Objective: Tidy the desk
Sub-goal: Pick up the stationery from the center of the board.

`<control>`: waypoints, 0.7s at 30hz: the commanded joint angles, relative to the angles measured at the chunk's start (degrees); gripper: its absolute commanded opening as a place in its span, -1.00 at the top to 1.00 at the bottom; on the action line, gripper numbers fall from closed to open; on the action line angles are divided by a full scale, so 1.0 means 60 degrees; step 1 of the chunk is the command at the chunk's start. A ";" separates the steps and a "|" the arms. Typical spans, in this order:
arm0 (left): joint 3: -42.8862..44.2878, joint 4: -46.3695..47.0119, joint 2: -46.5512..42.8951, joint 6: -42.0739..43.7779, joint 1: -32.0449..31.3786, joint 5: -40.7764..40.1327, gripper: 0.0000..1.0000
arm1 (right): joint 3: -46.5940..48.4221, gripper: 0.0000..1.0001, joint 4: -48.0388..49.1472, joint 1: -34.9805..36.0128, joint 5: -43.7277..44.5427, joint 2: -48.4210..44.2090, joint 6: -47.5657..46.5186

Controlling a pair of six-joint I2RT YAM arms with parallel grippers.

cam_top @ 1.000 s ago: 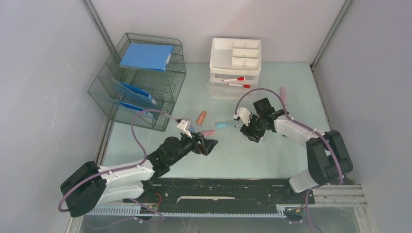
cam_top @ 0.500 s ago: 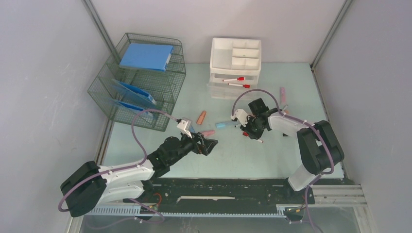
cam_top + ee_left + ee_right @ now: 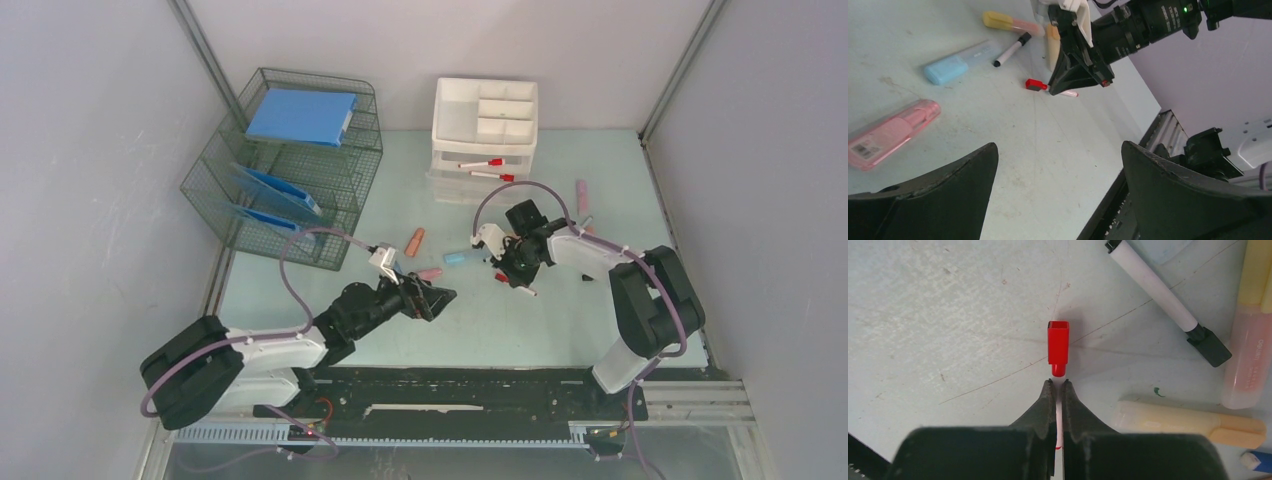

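Since a second ago the left arm's elbow has swung up and inward while its gripper barely shifted, and the right gripper has settled low among the loose pens. At far left a wire rack [image 3: 345, 185] carries a blue folder [image 3: 300, 116] on its top shelf, with more blue ones on the shelves below. The left gripper [image 3: 437, 297] hovers over the desk [image 3: 480, 325] near its front middle. The left wrist view shows its jaws spread wide with nothing between them. Just beyond it lies a pink highlighter [image 3: 430, 272], with an orange highlighter [image 3: 414, 241] farther back and a blue highlighter [image 3: 457, 258] to the right. White drawers [image 3: 485, 125] stand at the back centre, and two red-capped pens [image 3: 480, 165] lie in the open lower tray. In front of the drawers the right gripper [image 3: 1057, 385] points down at the desk. Its jaws are clenched on the white barrel of a red marker [image 3: 1058, 342], whose cap sticks out past the fingertips at the desk surface. A black marker [image 3: 1168, 300] lies a little behind it, not touching, and a yellow highlighter [image 3: 1188, 422] lies beside the fingers [image 3: 1040, 410]. The pale green desk runs from the arm bases to the back wall, under everything named.
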 commanded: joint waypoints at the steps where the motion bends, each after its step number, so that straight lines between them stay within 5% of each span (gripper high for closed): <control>1: 0.0029 0.1798 0.0675 -0.0817 0.0059 0.0798 -0.99 | 0.0553 1.00 -0.0512 0.0016 -0.0869 -0.0386 0.0316; 9: 0.0650 0.2835 0.2181 -0.1913 0.0058 0.1322 -0.97 | 0.1138 1.00 -0.1659 -0.0431 -0.3706 -0.1368 0.0391; 16: 0.0999 0.5406 0.3764 -0.3495 0.0041 0.1319 -0.86 | 0.1200 1.00 -0.1993 -0.1282 -0.7145 -0.2284 0.0688; 21: 0.1604 0.5910 0.4448 -0.3946 -0.0126 0.1279 -0.86 | 0.1201 1.00 -0.2089 -0.1511 -0.8248 -0.2417 0.0799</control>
